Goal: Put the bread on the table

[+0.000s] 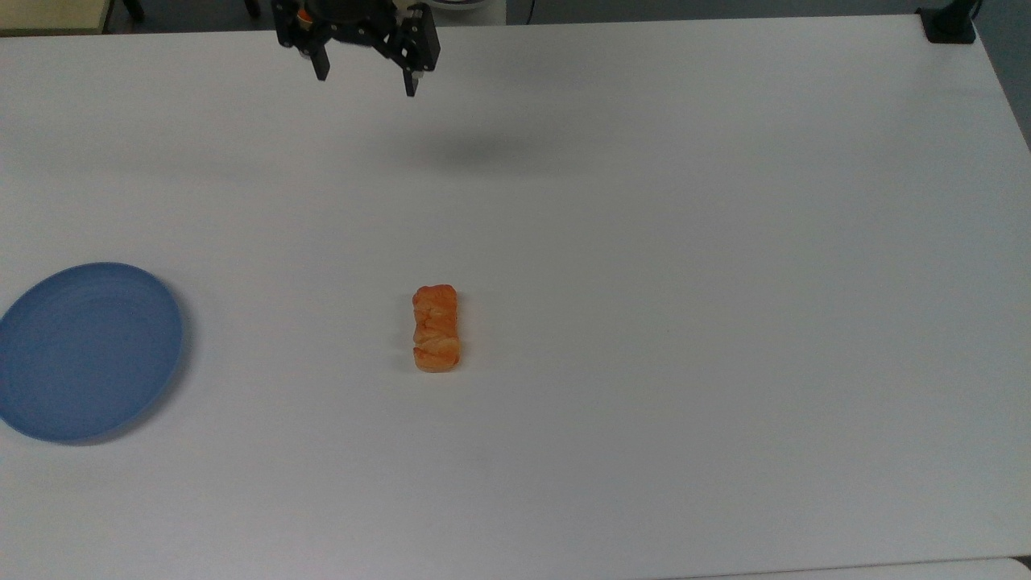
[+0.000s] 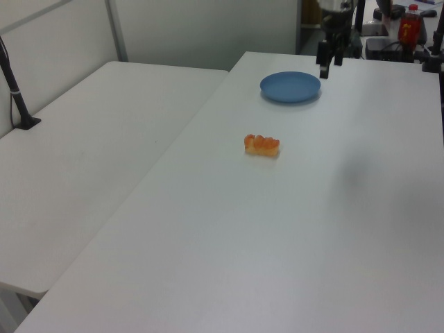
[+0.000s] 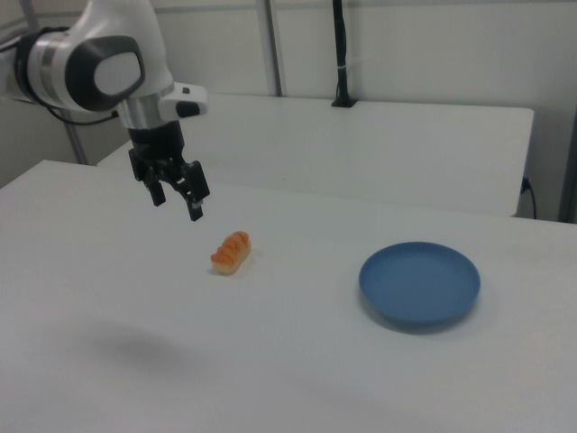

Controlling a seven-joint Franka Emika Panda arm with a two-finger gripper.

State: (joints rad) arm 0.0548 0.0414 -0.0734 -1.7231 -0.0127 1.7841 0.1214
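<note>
Bread: you see the bread (image 1: 436, 329) lying flat on the table (image 1: 725, 242), well apart from the blue plate (image 1: 84, 351).
Gripper: your gripper (image 1: 364, 76) hangs high above the table with its jaws spread wide, holding nothing.
Risk: little is likely to go wrong; if you dip low again, you could nudge the bread.
Hidden: the top view's upper edge cuts off the arm above the gripper.

No text, label, brand, number or sign can be read on anything here.
</note>
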